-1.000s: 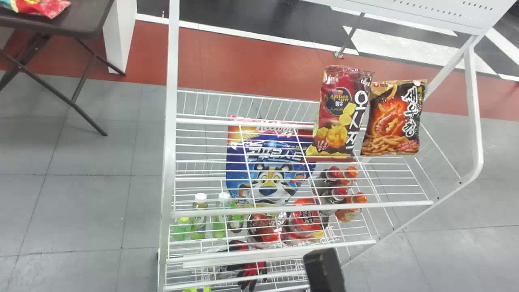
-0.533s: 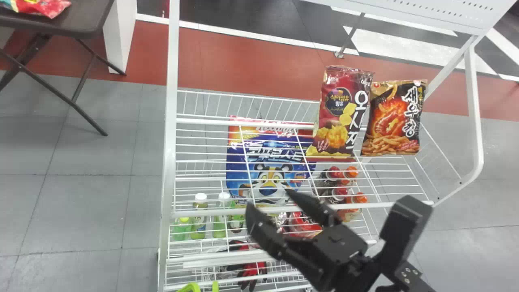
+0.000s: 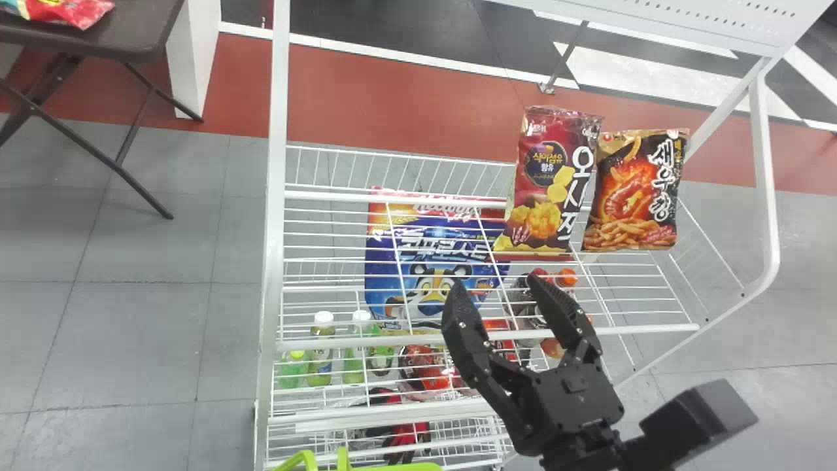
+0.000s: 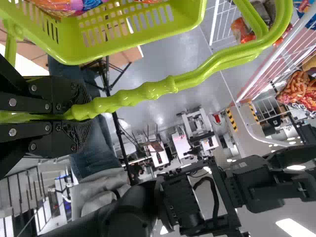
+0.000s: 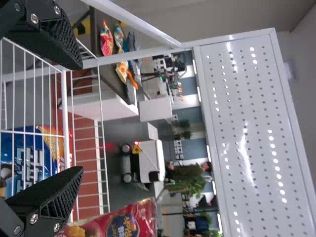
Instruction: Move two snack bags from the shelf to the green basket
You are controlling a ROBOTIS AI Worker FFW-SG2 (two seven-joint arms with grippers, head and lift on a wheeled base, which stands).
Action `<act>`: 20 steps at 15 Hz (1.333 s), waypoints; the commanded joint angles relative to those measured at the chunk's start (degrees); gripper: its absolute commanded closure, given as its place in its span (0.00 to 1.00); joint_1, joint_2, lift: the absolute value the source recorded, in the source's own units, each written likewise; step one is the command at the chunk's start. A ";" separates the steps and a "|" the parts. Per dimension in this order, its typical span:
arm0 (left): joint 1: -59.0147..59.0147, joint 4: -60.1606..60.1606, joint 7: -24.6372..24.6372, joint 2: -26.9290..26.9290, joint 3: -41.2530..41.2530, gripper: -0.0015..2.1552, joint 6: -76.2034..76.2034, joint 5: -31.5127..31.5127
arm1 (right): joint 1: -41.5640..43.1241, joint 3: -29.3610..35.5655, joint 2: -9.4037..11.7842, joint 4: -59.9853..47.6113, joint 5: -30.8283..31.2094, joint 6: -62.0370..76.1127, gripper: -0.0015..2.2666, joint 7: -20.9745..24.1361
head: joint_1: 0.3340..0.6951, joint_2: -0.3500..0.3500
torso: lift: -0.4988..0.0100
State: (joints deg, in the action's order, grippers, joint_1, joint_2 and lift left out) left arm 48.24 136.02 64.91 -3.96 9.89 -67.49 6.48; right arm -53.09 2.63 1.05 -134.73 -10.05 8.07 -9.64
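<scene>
Snack bags probably lie in green basket; left gripper clamps handle, right gripper gapes.

Grey tiled floor spreads under the dark folding-legged counter, giving way to a red band running past its legs. A white block stands just beside the counter. Beyond the counter, a white line borders black flooring; farther from it are leafy plants. Bright ceiling lights glow well above the counter.
</scene>
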 commanded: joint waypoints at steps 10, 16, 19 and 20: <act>0.80 -0.41 0.40 -0.09 -1.19 1.00 -0.14 0.29 | -1.32 -1.22 -0.79 1.13 2.93 3.92 0.04 0.85 | 1.00 0.00 | 0.95; 1.24 -0.76 0.92 -0.09 -2.77 1.00 0.21 2.58 | -2.20 -1.31 -0.79 0.52 2.93 4.09 0.04 1.21 | 1.00 0.00 | 0.95; 1.59 -0.76 1.19 -0.09 -3.12 1.00 0.21 2.84 | -2.20 -1.57 -0.79 0.61 3.02 3.92 0.04 1.47 | 1.00 0.00 | 0.95; 1.77 -0.67 1.19 -0.09 -3.12 1.00 0.21 2.84 | -2.20 -1.75 -0.79 0.69 3.02 3.92 0.04 1.73 | 1.00 0.00 | 0.95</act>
State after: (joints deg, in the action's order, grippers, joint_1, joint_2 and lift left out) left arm 49.81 135.28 66.10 -4.04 6.82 -67.28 9.29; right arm -55.28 1.13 0.26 -134.17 -7.10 11.99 -8.07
